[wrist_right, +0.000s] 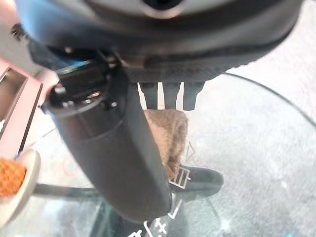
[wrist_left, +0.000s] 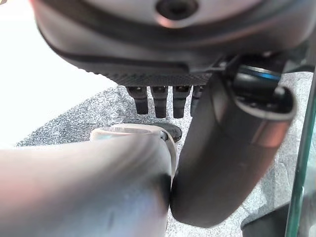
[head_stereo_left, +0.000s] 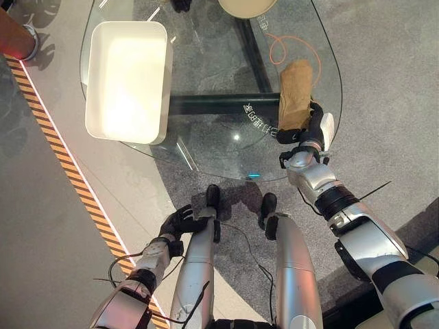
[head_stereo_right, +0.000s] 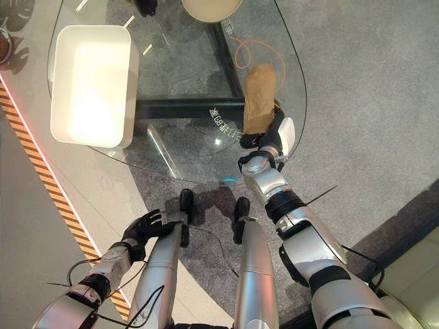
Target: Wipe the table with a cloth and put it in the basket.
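Observation:
A brown cloth (head_stereo_left: 296, 92) lies stretched out near the right edge of the round glass table (head_stereo_left: 219, 130). My right hand (head_stereo_left: 309, 130) is at the cloth's near end. Its fingers (wrist_right: 170, 96) are fairly straight and reach onto the cloth (wrist_right: 170, 133), with the thumb held out alongside. A white rectangular basket (head_stereo_left: 90, 75) stands on the left part of the table, well away from the cloth. My left hand (head_stereo_left: 180, 223) hangs low beside my left thigh, below the table's near edge, with relaxed fingers (wrist_left: 160, 101) holding nothing.
A beige bowl (head_stereo_left: 247, 5) sits at the table's far edge, and an orange cord (head_stereo_left: 288, 48) loops just beyond the cloth. A dark bar (head_stereo_left: 219, 103) runs under the glass. An orange-striped strip (head_stereo_left: 62, 164) crosses the floor at left, near a potted plant.

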Controlling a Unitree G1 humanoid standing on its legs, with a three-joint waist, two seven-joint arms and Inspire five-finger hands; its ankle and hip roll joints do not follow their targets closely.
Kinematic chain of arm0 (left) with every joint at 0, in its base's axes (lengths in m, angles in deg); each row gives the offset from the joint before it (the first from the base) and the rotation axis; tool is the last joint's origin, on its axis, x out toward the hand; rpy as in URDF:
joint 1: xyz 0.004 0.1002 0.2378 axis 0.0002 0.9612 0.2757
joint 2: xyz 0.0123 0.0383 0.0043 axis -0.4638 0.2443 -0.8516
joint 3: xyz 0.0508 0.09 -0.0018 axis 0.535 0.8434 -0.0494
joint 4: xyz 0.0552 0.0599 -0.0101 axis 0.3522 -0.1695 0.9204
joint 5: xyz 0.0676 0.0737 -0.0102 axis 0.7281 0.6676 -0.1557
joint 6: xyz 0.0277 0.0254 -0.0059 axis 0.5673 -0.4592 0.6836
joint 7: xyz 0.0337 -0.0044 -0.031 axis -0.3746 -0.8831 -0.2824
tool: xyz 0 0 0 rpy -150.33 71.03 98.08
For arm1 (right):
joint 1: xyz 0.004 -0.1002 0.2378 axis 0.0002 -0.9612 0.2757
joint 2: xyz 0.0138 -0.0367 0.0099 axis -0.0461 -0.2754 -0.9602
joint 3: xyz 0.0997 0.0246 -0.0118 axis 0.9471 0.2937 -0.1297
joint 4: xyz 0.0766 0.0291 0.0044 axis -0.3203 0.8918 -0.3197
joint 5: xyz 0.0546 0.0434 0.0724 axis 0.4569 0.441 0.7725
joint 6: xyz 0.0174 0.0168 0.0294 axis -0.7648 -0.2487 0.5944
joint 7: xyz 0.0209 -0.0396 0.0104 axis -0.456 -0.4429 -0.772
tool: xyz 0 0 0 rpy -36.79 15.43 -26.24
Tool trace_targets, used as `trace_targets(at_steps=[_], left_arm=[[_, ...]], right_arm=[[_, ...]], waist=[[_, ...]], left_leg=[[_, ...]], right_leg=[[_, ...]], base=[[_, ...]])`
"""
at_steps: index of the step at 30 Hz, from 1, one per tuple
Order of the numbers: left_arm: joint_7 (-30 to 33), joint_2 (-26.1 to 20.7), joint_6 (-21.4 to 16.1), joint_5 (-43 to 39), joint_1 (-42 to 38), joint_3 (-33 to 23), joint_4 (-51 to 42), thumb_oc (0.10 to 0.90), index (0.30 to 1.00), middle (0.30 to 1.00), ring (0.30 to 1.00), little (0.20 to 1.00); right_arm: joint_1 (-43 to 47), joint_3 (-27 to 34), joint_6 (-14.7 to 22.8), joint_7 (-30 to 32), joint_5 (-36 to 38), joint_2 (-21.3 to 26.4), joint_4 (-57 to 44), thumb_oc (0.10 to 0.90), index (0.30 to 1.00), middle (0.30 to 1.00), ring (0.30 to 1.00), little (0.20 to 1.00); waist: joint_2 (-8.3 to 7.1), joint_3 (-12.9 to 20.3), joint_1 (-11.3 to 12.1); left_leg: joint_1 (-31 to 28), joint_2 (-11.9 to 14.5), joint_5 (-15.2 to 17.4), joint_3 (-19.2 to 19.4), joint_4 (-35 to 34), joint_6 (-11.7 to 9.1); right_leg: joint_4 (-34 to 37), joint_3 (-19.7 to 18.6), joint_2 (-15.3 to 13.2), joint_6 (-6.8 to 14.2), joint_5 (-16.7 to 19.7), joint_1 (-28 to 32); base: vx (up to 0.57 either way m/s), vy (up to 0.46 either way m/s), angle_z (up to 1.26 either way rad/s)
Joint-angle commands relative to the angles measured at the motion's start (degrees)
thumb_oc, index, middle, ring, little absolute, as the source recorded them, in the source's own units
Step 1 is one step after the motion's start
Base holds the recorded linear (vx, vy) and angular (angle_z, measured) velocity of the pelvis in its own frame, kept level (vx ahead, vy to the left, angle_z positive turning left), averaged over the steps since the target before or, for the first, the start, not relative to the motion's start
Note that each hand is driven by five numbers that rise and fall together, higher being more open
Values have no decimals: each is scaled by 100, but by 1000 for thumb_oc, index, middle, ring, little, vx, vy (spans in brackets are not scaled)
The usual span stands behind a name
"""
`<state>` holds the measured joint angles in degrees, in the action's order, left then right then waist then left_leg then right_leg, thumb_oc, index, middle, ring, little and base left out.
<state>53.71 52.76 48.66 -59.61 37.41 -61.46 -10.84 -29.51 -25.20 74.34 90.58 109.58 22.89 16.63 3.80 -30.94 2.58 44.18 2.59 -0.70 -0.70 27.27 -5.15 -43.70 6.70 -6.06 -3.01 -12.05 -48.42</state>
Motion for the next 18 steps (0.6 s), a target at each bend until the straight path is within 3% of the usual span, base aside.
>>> trace_targets(at_steps=[1,7,18], left_arm=[[90,185,7,75,333,266,30,800,900,900,900,900],[158,194,-10,32,387,266,-11,800,900,900,900,900],[143,242,-28,5,425,266,-41,800,900,900,900,900]], right_arm=[[276,69,676,-373,923,-334,-425,800,900,900,900,900],[140,167,836,-357,843,-424,-786,800,900,900,900,900],[188,-45,256,-718,10,-249,-712,800,900,900,900,900]], waist=[[269,114,19],[252,114,-16],[271,114,-12]], left_leg=[[-104,-282,780,529,600,447],[-154,-275,748,559,534,447],[-155,-296,721,568,512,456]], right_leg=[[368,73,66,92,97,161],[428,66,100,82,108,206],[465,67,86,64,122,215]], base=[[0,0,0],[0,0,0],[0,0,0]])
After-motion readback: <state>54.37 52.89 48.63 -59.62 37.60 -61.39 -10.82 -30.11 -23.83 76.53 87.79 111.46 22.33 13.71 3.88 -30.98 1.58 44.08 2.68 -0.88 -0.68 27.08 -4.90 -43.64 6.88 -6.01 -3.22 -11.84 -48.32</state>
